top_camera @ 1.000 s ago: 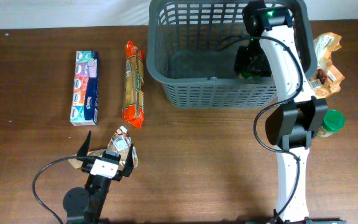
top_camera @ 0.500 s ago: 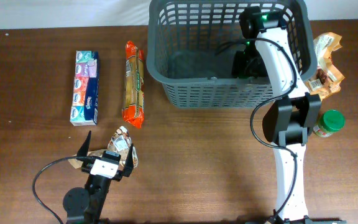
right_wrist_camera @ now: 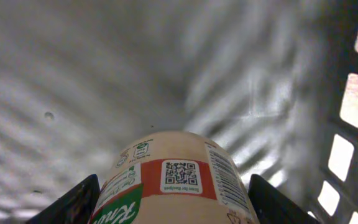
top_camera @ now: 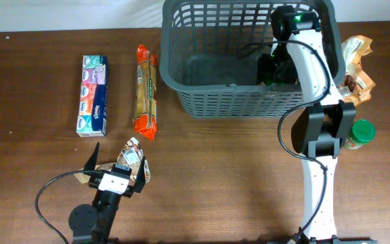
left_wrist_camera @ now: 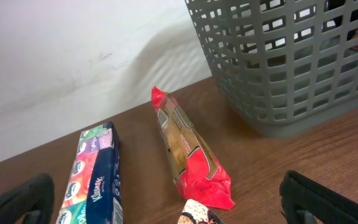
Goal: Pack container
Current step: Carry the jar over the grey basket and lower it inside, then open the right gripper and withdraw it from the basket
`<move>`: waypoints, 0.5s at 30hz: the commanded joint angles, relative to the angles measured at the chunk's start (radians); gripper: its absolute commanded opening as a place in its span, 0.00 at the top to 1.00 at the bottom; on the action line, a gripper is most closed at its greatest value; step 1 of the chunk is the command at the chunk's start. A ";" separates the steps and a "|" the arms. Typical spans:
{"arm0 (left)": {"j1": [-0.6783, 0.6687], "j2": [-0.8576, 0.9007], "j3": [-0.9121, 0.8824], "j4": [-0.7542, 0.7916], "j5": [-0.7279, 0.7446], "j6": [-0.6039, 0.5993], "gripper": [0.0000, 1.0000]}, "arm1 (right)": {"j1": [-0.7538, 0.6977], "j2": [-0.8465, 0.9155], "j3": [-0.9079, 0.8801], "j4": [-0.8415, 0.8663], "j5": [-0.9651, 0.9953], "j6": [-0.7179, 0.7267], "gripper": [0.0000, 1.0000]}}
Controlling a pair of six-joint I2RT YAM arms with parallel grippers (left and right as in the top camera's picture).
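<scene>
"What are the right fingers [right_wrist_camera: 82,199] doing down there?"

"Clenched on a labelled jar [right_wrist_camera: 166,180], one dark finger on either side of it. Its white, red and green label has a QR square facing the wrist camera. The right gripper [top_camera: 277,68] is sunk inside the container [top_camera: 175,74], close to its right-hand wall."

"And the container itself?"

"A big dark gray plastic basket. It's rectangular with rounded corners and a thick rim, the sides cut into a lattice of slots, the floor solid and dull. It stands at the far side of the table [top_camera: 222,176], right of the middle, and it's far bigger than anything lying around it. From the right wrist, warm light shows through the slots at the right edge."

"The other arm?"

"The left gripper [top_camera: 118,165] is spread wide and holds nothing. It's at the near side of the table, with a small pouch [top_camera: 132,154] under it — touching its fingers or not, I can't tell."

"Anything else out?"

"A tissue pack [top_camera: 93,95] and a long red-ended packet [top_camera: 146,91] lie side by side, a gap between them, left of the container. A crumpled brown bag [top_camera: 357,68] sits off its right side, and a green-lidded jar [top_camera: 359,132] is nearer, just beside the right arm."
</scene>
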 commanded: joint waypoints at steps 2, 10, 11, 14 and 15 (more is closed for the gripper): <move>-0.004 0.005 -0.005 -0.005 0.004 0.011 0.01 | -0.016 0.013 -0.003 -0.007 -0.054 -0.046 0.88; -0.004 0.005 -0.005 -0.004 0.004 0.011 0.01 | -0.013 0.015 -0.003 -0.008 -0.051 -0.064 0.88; -0.004 0.005 -0.005 -0.004 0.004 0.011 0.01 | -0.013 0.015 -0.003 -0.008 -0.051 -0.064 0.88; -0.004 0.005 -0.005 -0.004 0.004 0.011 0.01 | -0.013 0.015 -0.003 -0.008 -0.051 -0.064 0.88; -0.004 0.005 -0.005 -0.004 0.004 0.011 0.01 | -0.013 0.015 -0.003 -0.007 -0.046 -0.063 0.88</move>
